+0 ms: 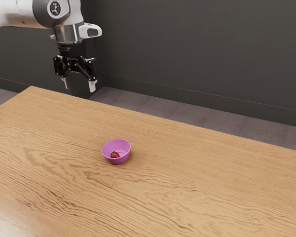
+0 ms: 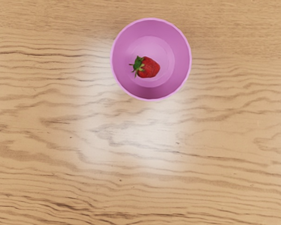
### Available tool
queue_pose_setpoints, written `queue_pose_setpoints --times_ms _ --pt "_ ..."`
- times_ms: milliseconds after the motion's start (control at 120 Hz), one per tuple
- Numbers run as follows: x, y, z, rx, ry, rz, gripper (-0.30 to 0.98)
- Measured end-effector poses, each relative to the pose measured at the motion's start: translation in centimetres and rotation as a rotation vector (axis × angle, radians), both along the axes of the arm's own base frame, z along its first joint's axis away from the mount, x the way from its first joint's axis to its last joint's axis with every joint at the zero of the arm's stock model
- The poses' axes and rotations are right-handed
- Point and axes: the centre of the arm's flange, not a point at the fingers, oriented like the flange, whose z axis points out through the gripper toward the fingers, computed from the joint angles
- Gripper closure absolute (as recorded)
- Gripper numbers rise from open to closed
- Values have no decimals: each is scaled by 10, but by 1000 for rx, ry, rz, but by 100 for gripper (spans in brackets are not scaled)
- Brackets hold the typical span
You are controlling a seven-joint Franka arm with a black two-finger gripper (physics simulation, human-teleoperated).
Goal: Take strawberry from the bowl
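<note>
Nearest the camera, the near part of a wood-grained table [image 1: 153, 212] spread across the foreground of the exterior view. From the middle of that view, a small pink-purple bowl [image 1: 116, 143] stood upright on the tabletop toward eight o'clock. The task's strawberry [image 1: 116, 155] lay inside the bowl, on its floor. In the exterior view it sat toward the bowl's six to seven o'clock; its green leafy cap [image 2: 138, 66], seen in the wrist view, spread at one end of the red fruit.

The black gripper [image 1: 79, 85] hung in the air toward eleven o'clock from the bowl in the exterior view, well apart from it. Its pincer stood wide, the two pale fingertips [image 1: 92, 86] separated and with nothing held between them. The white arm [image 1: 19, 13] entered from the exterior view's ten to eleven o'clock.

The bowl's raised wall ringed the strawberry on all sides, a barrier to any sideways reach, while its open mouth left the fruit exposed from above. Beyond the table's far edge, a strip of grey floor [image 1: 202, 116] met a dark wall [image 1: 197, 49], which extended from eleven to two o'clock.
</note>
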Motion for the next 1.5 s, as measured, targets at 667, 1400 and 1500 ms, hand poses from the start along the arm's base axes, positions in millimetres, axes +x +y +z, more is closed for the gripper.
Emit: queue_pose_setpoints --times_ms 667,1400,1500 --pt "78 -37 -187 -86 208 250 0" --pt "71 -32 -241 -12 116 1026 32" --pt "72 -29 -243 -2 116 1090 33"
